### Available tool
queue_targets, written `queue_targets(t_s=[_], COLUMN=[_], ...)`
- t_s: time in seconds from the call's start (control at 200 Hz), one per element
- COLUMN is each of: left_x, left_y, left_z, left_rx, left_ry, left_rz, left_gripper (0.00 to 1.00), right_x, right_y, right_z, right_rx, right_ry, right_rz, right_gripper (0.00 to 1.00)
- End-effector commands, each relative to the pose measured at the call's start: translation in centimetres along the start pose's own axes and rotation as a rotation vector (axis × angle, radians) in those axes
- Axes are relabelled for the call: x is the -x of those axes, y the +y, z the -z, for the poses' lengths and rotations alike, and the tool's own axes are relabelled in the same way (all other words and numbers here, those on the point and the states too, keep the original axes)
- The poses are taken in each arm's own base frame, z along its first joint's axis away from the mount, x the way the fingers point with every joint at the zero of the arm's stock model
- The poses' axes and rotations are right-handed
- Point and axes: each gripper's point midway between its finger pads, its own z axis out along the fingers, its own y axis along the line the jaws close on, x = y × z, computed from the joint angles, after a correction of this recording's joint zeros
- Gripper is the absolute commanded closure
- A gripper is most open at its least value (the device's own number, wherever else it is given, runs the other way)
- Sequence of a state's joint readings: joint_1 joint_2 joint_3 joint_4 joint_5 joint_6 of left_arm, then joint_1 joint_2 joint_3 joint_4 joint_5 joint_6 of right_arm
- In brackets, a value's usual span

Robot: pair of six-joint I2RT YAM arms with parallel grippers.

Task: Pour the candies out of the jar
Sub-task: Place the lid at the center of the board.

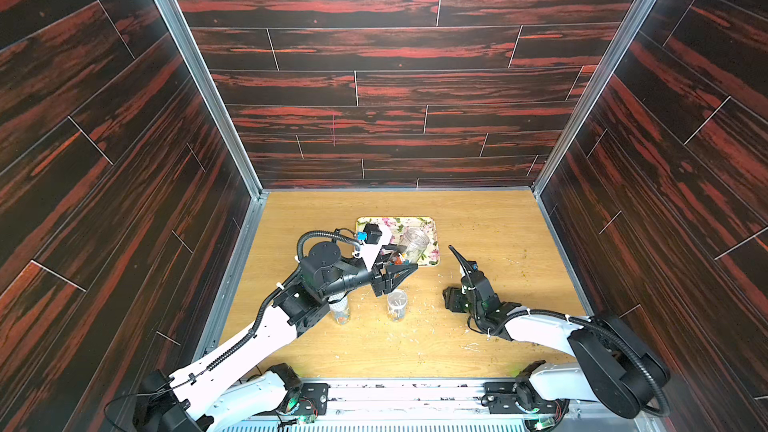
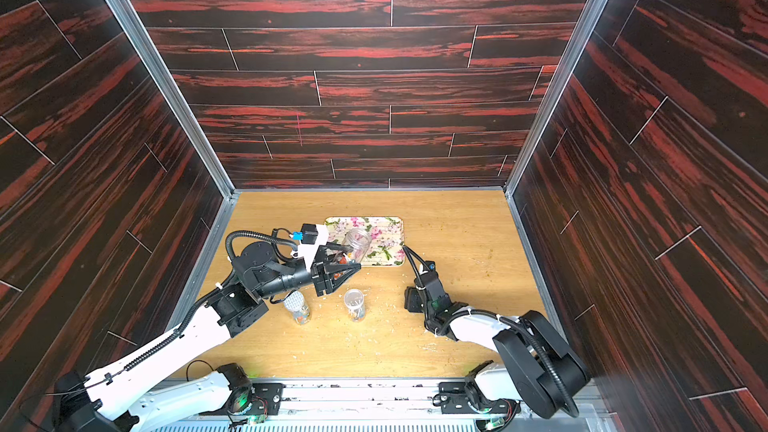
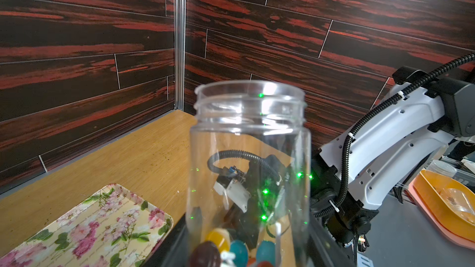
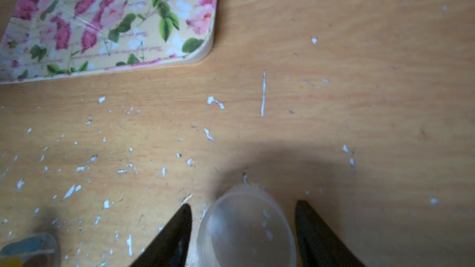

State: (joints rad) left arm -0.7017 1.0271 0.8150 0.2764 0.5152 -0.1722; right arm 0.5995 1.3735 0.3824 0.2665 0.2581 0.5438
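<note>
Your left arm (image 1: 266, 326) stretched toward the floral tray (image 1: 386, 224), left fingers (image 1: 402, 271) clamping the tilted jar (image 1: 415, 241), right fingers (image 4: 174, 235) spread around a clear lid (image 4: 246, 232).

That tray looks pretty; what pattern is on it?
Pink flowers with green leaves on a pale cream tray, clearest in the right wrist view.

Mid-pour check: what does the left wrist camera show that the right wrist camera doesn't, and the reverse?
Only the left wrist view: the jar, lidless, with the candies gathered at its base end, and the right arm beyond it.
Only the right wrist view: the right gripper, open, with its fingers either side of a clear lid lying on the table among white flecks, plus a blurred container with coloured contents.
Both: the floral tray, bare where visible, and the wooden table.
</note>
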Motion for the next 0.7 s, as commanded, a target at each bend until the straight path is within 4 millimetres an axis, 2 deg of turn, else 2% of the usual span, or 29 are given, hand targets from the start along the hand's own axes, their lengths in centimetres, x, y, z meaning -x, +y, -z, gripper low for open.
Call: queue_targets(t_s=[0.0,0.14,0.306,0.431,0.691], left_x=[0.1,-0.2,-0.7,-1.0,-1.9], left_y=[0.0,0.2,0.5,0.9,1.9], left_z=[0.1,0.0,-0.2,-0.5,-1.0], left_rx=[0.005,0.008,0.016,0.025,0.048], left_ry=[-0.010,-0.001,0.013,0.025,0.063], left_rz=[-0.012,-0.008,-0.009,-0.001,0.002], left_gripper=[0.63,0.63,0.63,0.63,0.63], right_x=[-0.9,0.0,2.7,5.2,8.9], right_y=[-0.4,0.0,1.3,2.3,4.0], right_z=[-0.4,0.3,2.6,4.8,8.1], right_rx=[-0.021,-0.011,0.026,0.049,0.086], right_ry=[0.031,0.015,-0.043,-0.099,-0.153], right_rz=[-0.018,-0.032,-0.046,-0.054,-0.069], right_gripper=[0.27,0.19,0.14,0.11,0.11])
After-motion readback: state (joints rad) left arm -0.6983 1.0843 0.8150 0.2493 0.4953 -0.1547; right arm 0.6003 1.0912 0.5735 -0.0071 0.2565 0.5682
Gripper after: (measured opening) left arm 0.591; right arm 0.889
